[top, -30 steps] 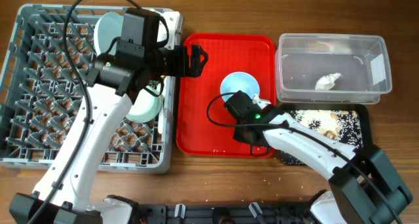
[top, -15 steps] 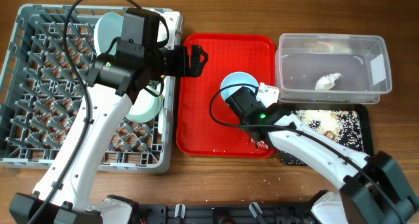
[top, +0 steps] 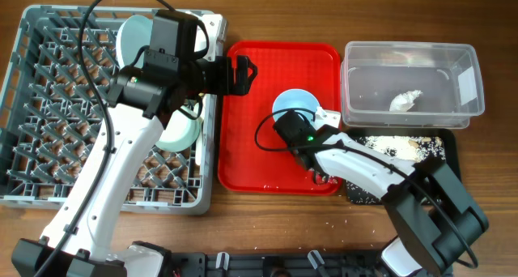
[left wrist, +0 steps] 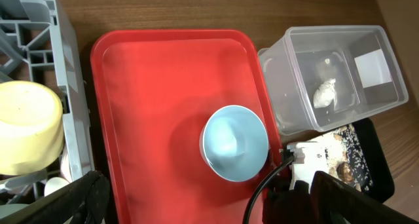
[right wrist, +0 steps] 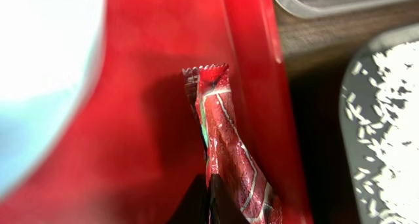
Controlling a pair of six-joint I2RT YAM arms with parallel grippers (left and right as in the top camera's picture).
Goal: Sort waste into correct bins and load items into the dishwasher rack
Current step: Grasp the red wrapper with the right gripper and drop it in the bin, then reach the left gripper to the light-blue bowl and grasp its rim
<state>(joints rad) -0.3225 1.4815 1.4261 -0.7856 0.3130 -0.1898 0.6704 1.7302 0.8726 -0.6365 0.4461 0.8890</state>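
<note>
Over the last second the right arm has re-angled, and its right end effector (right wrist: 208,201) is now clenched on the lower end of the red snack wrapper (right wrist: 226,145). The wrapper lies along the red serving tray's (right wrist: 157,119) right rim, near the pale blue bowl (left wrist: 234,143). The left end effector (left wrist: 216,199) hangs released above the tray, unmoved, so the wrapper seems ready to lift toward a bin.

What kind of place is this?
Probably a robot test bench for dish clearing: a rack, a red tray and a clear tub sit on a wooden table.
</note>
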